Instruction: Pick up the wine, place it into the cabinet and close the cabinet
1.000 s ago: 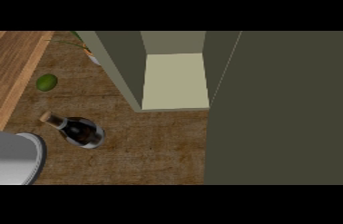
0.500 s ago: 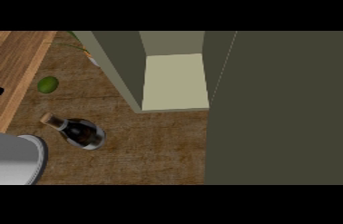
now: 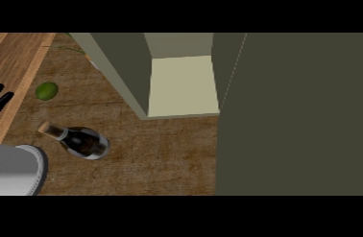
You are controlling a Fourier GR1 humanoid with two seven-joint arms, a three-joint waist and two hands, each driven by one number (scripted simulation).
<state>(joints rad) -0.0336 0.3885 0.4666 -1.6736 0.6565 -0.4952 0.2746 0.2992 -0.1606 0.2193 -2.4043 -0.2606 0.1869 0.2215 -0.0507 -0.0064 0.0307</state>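
Wine bottle (dark glass, cork-topped) stands on woodgrain counter.

All I see of my body: black fingers at the left edge.

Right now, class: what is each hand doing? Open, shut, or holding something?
Left hand: only fingertips show at the view's left edge; cannot tell open or shut; not on the wine.
Right hand: not in view.
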